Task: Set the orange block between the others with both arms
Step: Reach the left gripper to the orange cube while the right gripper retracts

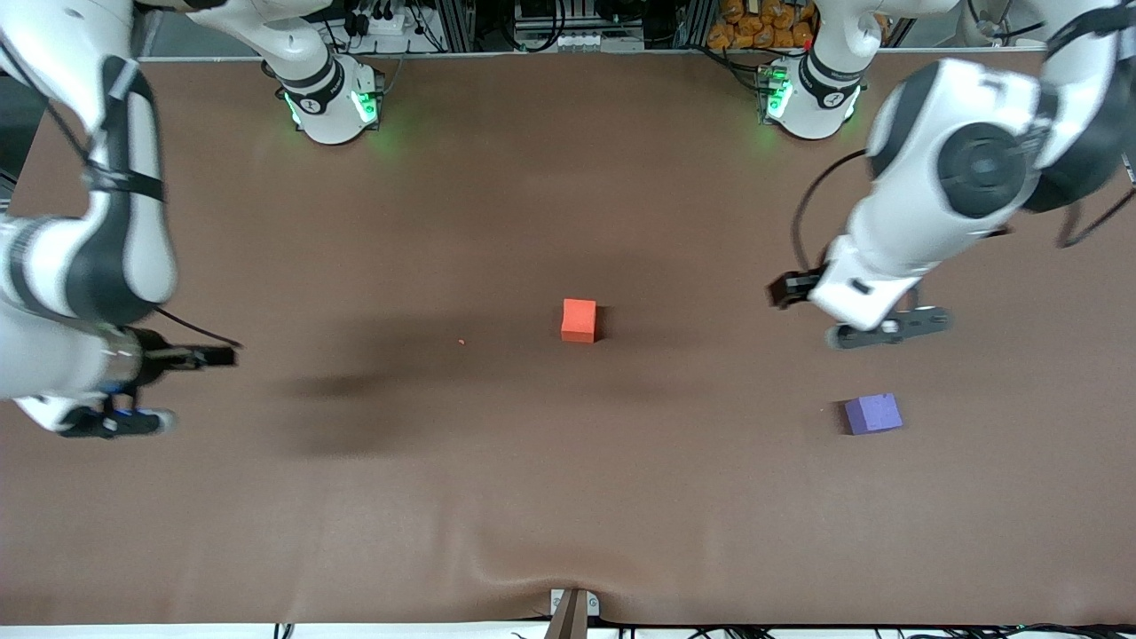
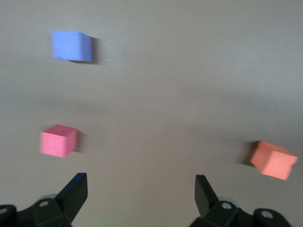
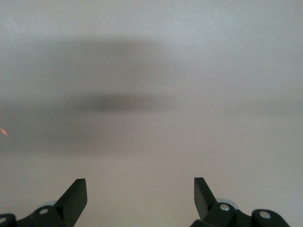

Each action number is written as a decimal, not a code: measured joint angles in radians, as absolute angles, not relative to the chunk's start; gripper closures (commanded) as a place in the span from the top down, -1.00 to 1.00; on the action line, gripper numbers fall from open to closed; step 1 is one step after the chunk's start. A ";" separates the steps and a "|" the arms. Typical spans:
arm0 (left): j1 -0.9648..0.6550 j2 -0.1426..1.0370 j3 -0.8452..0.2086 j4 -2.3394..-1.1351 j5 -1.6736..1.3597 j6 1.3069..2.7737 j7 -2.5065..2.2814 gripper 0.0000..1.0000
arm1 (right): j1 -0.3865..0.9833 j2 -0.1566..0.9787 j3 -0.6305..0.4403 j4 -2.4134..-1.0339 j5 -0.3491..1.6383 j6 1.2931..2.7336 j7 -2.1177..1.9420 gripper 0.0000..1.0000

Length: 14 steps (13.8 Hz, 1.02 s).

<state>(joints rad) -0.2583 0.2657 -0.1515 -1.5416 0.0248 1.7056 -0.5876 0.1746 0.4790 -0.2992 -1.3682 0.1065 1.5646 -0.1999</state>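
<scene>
Your left pincer hangs wide open and empty over the desk, toward the left arm's end. Your right pincer is wide open and empty too, up over bare desk toward the right arm's end.

Look at the front view first. You see the orange block sitting alone near the middle of the desk. The purple-blue block sits toward the left arm's end, nearer to the front camera than the orange one and well apart from it. You cannot see the pinkish-red block there, because the left arm covers that spot.

Now look at the left wrist view. It shows all three: the pinkish-red block, the purple-blue one and the orange one. No block touches another.

The right wrist view shows no blocks, only brown desk, a dark shadow and a tiny orange crumb. That crumb lies on the desk beside the orange block, toward the right arm's end.
</scene>
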 measured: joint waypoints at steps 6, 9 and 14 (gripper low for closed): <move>-0.408 0.387 -0.152 -1.478 0.018 1.770 -0.743 1.00 | 0.041 0.205 -0.308 -1.529 0.084 1.523 -0.319 1.00; -0.436 0.442 -0.152 -1.469 0.018 1.833 -0.744 1.00 | 0.048 0.080 -0.290 -1.592 0.085 1.485 -0.203 1.00; -0.481 0.502 -0.153 -1.503 0.018 1.917 -0.743 1.00 | 0.135 -0.001 -0.255 -1.610 0.081 1.463 -0.020 1.00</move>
